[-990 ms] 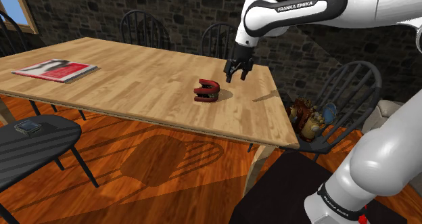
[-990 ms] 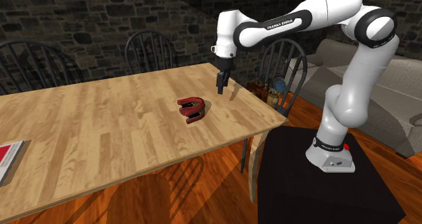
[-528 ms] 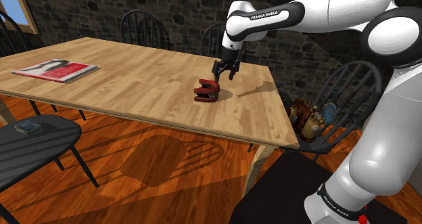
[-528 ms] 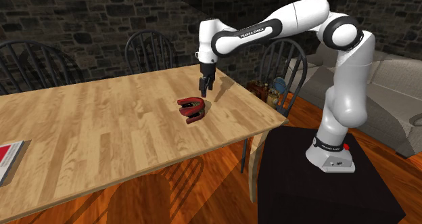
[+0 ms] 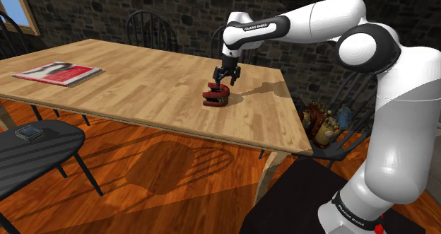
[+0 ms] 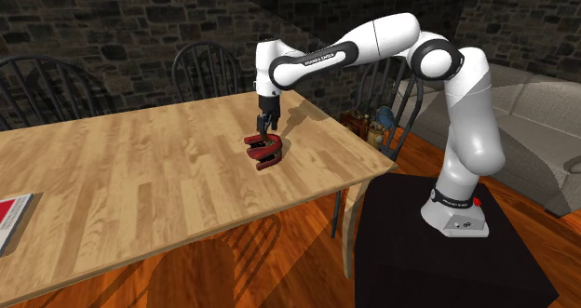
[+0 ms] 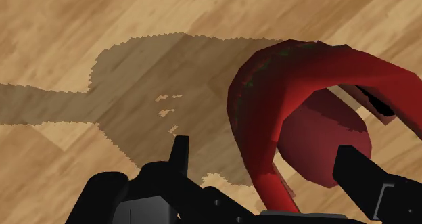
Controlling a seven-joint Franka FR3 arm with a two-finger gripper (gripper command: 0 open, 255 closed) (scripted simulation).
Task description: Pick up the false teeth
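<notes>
Between the gripper (image 7: 264, 155) fingers, spread apart, sits one arm of the red false teeth (image 7: 270, 94), unclamped. Probably rigid, light and slick, so pinch across the arch wall. Teeth lie on the wooden table (image 5: 141, 77) near the stand end. Magazine (image 5: 58, 72) at the far end.

Home dining room, wooden table (image 5: 141, 84), black chairs (image 5: 56, 142), stone wall (image 5: 92, 10)
</notes>
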